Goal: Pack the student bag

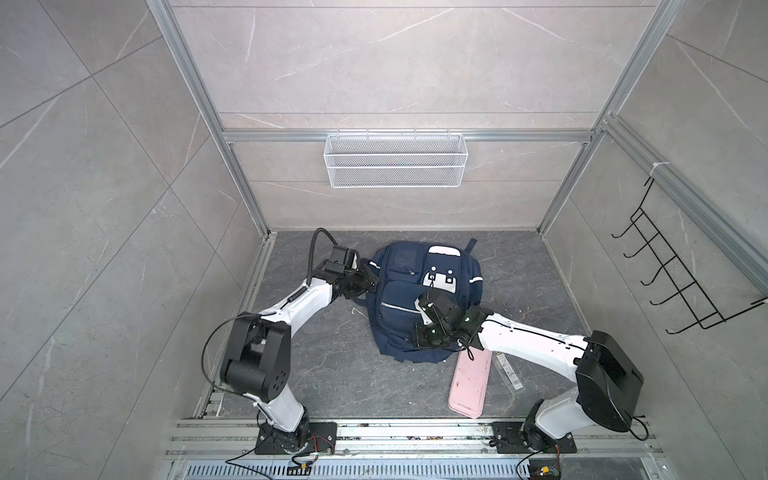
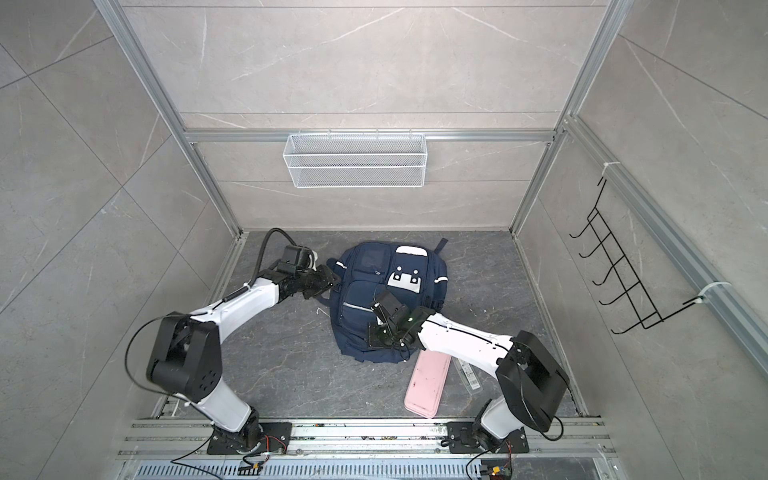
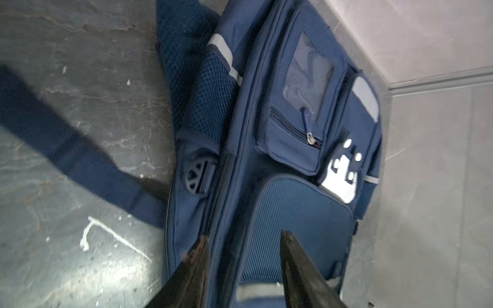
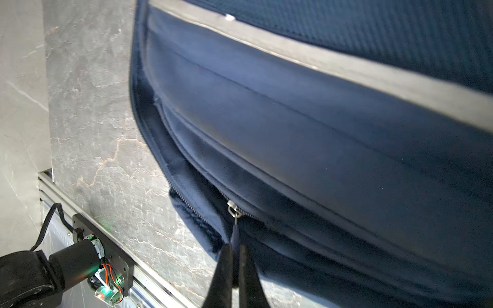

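The student bag [image 1: 401, 286] [image 2: 357, 291] is a navy backpack with white patches, lying front up on the grey floor. My left gripper [image 1: 369, 283] [image 2: 332, 283] is at the bag's left side. In the left wrist view it [image 3: 244, 237] stands open over the bag [image 3: 293, 133], with nothing between its fingers. My right gripper [image 1: 417, 343] [image 2: 370, 340] is low over the bag's near edge. In the right wrist view it [image 4: 235, 248] is shut on the zipper pull [image 4: 235, 232] below the metal slider [image 4: 233, 209], at the edge of the bag [image 4: 320, 120].
A pink pencil case [image 1: 471, 384] [image 2: 428, 384] lies on the floor near the bag's front right corner, with a clear flat pack [image 1: 509, 372] beside it. A white wire basket [image 1: 395, 160] hangs on the back wall. A black hook rack [image 1: 681, 274] hangs on the right wall.
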{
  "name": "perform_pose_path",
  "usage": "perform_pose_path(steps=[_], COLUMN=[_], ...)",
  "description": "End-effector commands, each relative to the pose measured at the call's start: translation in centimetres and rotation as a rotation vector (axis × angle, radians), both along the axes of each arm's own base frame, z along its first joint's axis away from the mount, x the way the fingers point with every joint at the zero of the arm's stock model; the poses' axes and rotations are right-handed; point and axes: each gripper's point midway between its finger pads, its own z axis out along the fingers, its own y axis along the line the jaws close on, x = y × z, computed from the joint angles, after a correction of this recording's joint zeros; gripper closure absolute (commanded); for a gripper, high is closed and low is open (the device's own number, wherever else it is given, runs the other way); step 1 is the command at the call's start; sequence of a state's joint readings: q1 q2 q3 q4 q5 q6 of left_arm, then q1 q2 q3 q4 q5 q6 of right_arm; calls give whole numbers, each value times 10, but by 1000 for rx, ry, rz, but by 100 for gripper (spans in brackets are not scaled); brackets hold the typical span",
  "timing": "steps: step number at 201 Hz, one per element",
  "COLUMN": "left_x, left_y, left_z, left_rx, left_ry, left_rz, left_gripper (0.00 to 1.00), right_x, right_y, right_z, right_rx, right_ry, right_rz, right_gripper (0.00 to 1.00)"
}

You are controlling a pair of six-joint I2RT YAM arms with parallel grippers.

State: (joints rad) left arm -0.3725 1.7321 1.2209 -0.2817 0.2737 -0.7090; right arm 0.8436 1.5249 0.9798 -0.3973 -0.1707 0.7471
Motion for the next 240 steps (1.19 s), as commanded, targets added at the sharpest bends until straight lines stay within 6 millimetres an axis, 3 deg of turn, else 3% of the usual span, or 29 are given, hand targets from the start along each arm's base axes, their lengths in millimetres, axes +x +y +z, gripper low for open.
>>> perform_pose_path(steps=[1, 43, 69, 104, 155, 169, 178, 181, 212, 240], left_x=[-8, 0, -1, 0, -3, -6, -5, -5, 8, 12], left_y=[-26, -53, -55, -59, -60, -65, -65, -64, -42, 0], left_z=[-15, -23, -34, -43, -41, -47, -50, -51, -43, -42], left_rx=[77, 82, 94, 84, 92, 71, 71, 74, 48, -21], left_ry=[40, 29, 51, 72, 67, 88, 93, 94, 73, 68], left_rz=[-186, -279, -288, -309, -326, -347, -346, -343, -230, -55], left_gripper=[54, 54, 58, 72, 72, 82, 94, 100, 100, 100], right_x=[-10, -12, -10, -9, -8, -7, -7, -7, -4, -1], right_y=[-7, -10, -8, -6, -5, -4, -4, -4, -2, 3], right_z=[-3, -7, -8, -9, -9, -10, -11, -11, -6, -2], right_rx=[-7, -20, -16, -16, -13, -15, -18, -19, -19, -14], right_ry=[20, 23, 21, 22, 20, 21, 23, 22, 13, 6], right_rz=[-20, -18, -20, -18, -17, -17, -17, -16, -10, 4], right_gripper=[100, 100, 100, 100, 100, 100, 100, 100, 100, 100])
